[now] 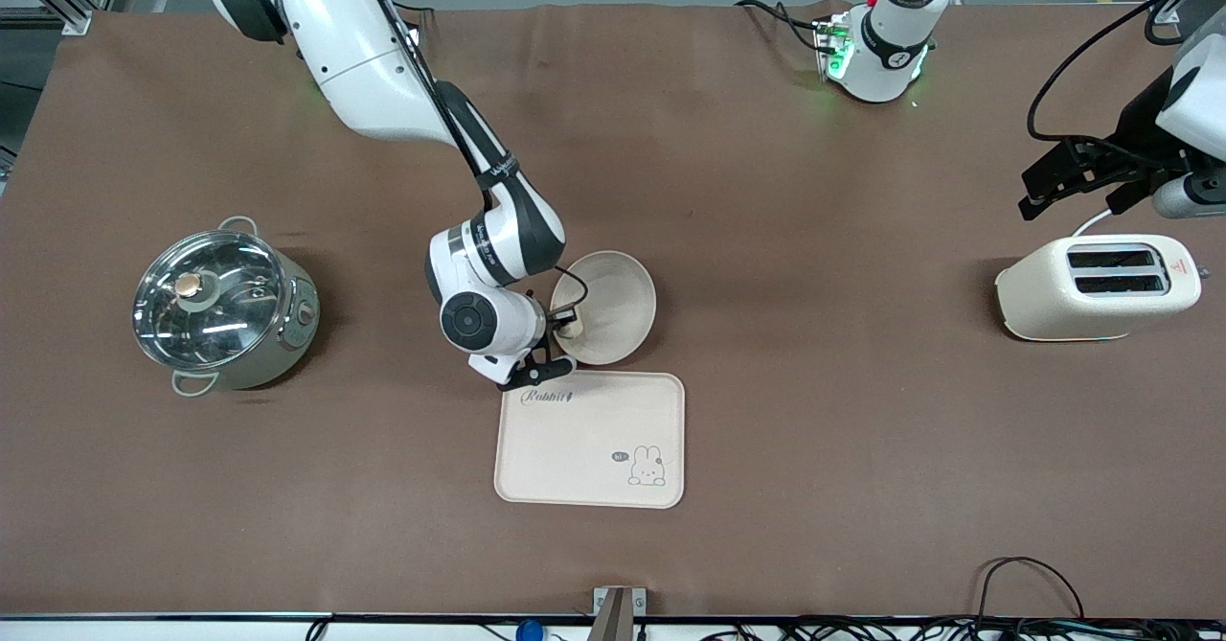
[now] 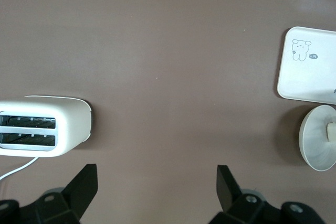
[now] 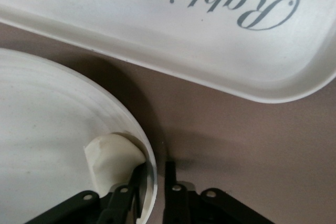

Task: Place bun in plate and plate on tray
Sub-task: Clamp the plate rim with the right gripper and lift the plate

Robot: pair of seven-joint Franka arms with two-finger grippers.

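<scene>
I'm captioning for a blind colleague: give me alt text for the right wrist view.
The right gripper straddles the plate rim, one finger inside beside the bun, one outside. The tray, lettered "Rabbit", lies just past it on the brown table.

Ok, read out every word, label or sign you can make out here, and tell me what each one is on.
"Rabbit" in script: on the tray, at the edge nearest the plate.
Small speech bubble beside the tray's rabbit drawing: too small to read.
Red triangle sign on the toaster: too small to read.
Lettering on the right arm's dark sleeve: blurred, unreadable.
</scene>
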